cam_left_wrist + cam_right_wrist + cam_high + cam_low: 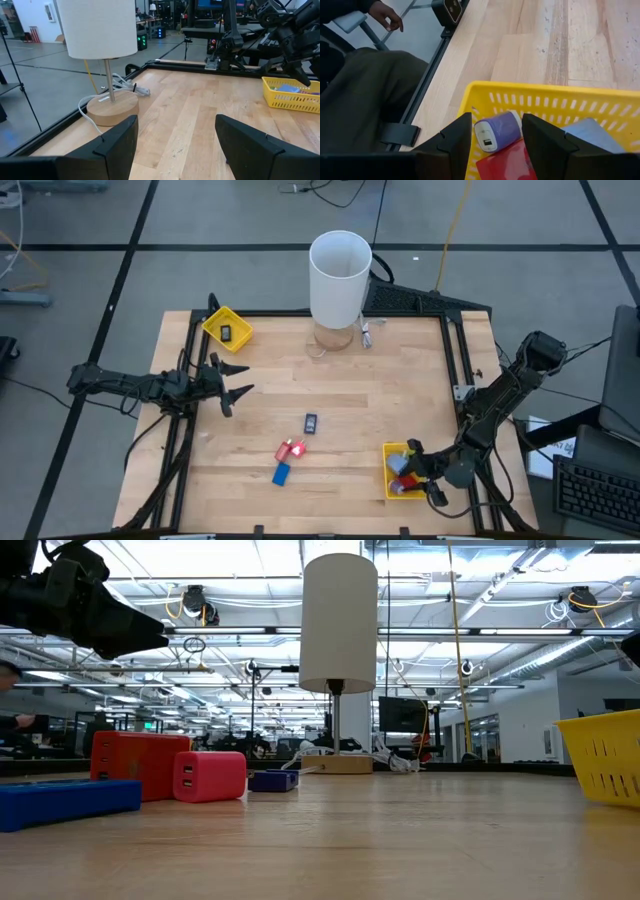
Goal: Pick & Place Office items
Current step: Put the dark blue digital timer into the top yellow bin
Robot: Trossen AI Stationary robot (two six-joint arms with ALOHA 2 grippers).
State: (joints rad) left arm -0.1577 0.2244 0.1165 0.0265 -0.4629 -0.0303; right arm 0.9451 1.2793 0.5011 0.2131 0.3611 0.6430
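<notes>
High view: two yellow trays, four pieces mid-table; both hands, left and right, open.

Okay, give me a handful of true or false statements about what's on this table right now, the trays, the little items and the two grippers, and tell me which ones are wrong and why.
1. The right gripper is over the yellow tray at the table's near right corner. True.
2. The left gripper is shut on a red block. False: its fingers stand open and hold nothing.
3. A purple block lies in the tray between the right gripper's open fingers. True.
4. The other yellow tray, at the far left corner, holds nothing. False: a small dark item lies in it.
5. A red block and a blue block lie on the bare wood. True.
</notes>
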